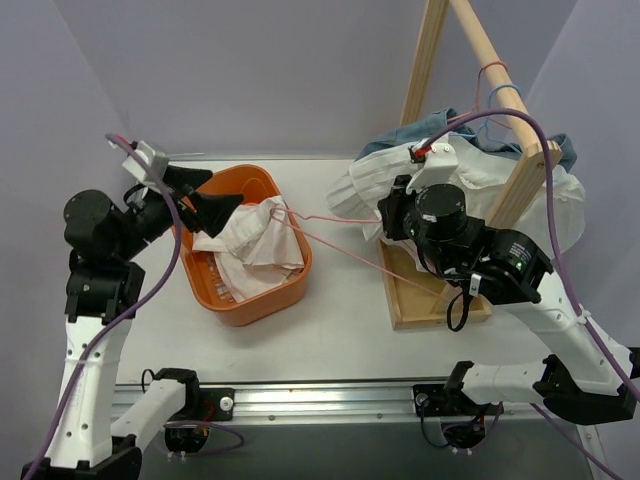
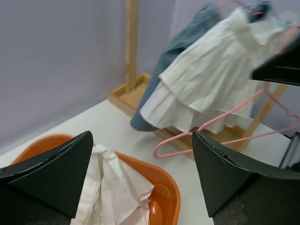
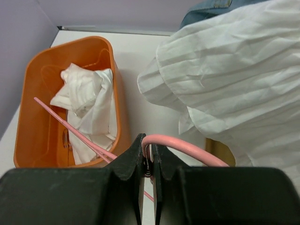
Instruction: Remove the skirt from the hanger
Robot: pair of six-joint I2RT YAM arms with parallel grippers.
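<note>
Skirt (image 1: pixel 250 245) lies crumpled in the orange bin (image 1: pixel 262 300) at left, seemingly free of the pink hanger (image 1: pixel 340 245), which the right gripper (image 3: pixel 148 146) clamps, likely to draw it away rightward, while the left gripper (image 2: pixel 142 140) hovers wide apart over the bin, holding nothing.

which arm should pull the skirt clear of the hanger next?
Neither; the skirt already looks clear of it. The left gripper is open well above the white skirt in the orange bin. The right gripper is shut on the pink hanger, so it's probably best kept holding that steady.
</note>
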